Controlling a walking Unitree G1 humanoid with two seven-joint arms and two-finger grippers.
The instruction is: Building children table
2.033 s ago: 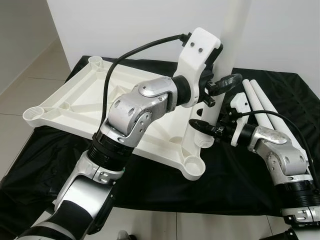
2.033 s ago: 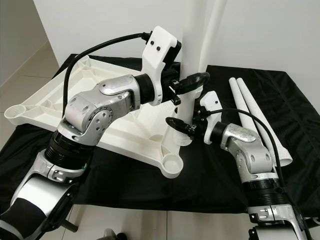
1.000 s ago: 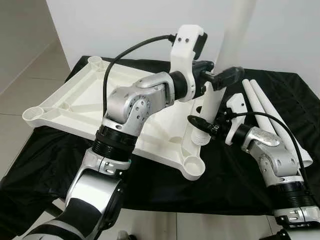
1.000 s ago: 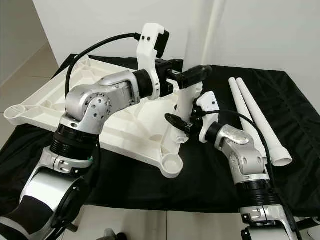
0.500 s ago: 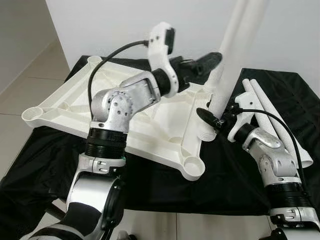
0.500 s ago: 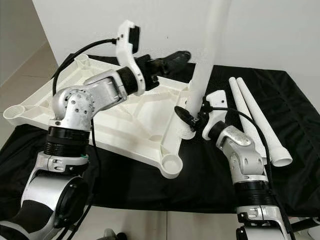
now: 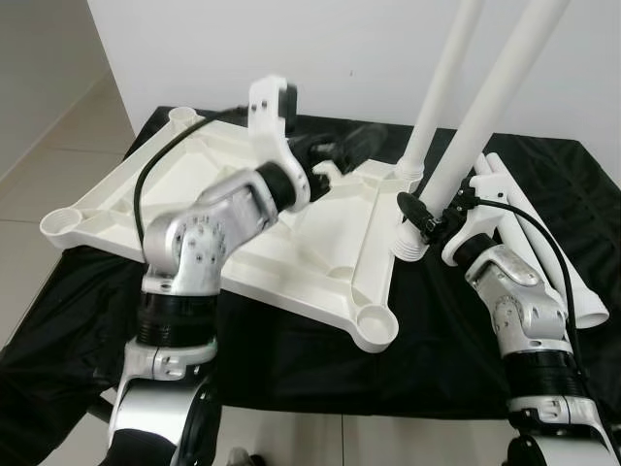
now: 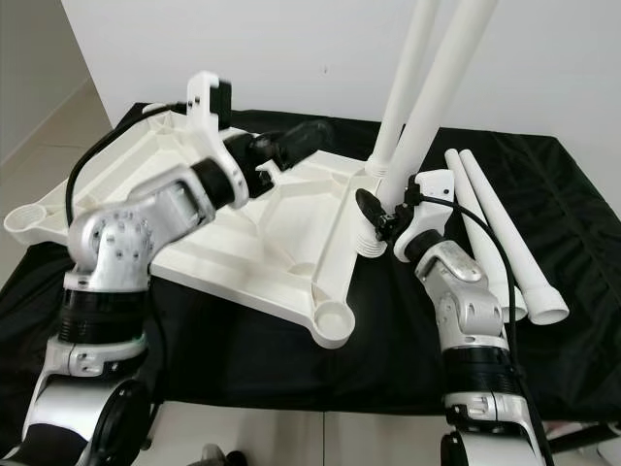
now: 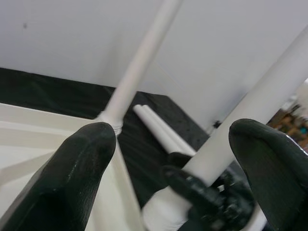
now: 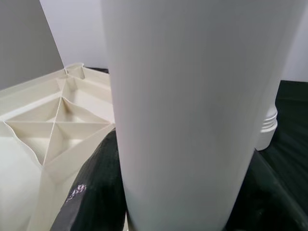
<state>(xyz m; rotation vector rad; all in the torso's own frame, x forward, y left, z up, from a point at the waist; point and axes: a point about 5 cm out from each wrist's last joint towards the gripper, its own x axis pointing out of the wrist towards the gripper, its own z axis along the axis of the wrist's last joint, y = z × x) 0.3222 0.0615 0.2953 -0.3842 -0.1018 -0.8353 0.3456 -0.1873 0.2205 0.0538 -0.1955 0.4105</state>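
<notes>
A white tabletop (image 7: pixel 194 223) lies upside down on a black cloth (image 7: pixel 291 359), its ribbed underside facing up and a round socket at each corner. The left gripper (image 7: pixel 354 148) hovers over the far middle of the tabletop with its 2 black fingers (image 9: pixel 72 178) spread apart and nothing between them. Just right of it, 1 white leg (image 7: pixel 441 83) stands upright in the far right corner socket, tilted a little. Next to that, the right gripper (image 7: pixel 419 216) is clenched around a second white leg (image 7: pixel 490 116) near its threaded lower end, holding it upright and leaning, with that end hanging just off the tabletop's right edge, between the far and near right sockets. The right wrist view shows this leg pressed between the black fingers (image 10: pixel 91 192). Furthest right, 2 more spare legs (image 8: pixel 505 233) lie side by side on the cloth, behind the right arm.
</notes>
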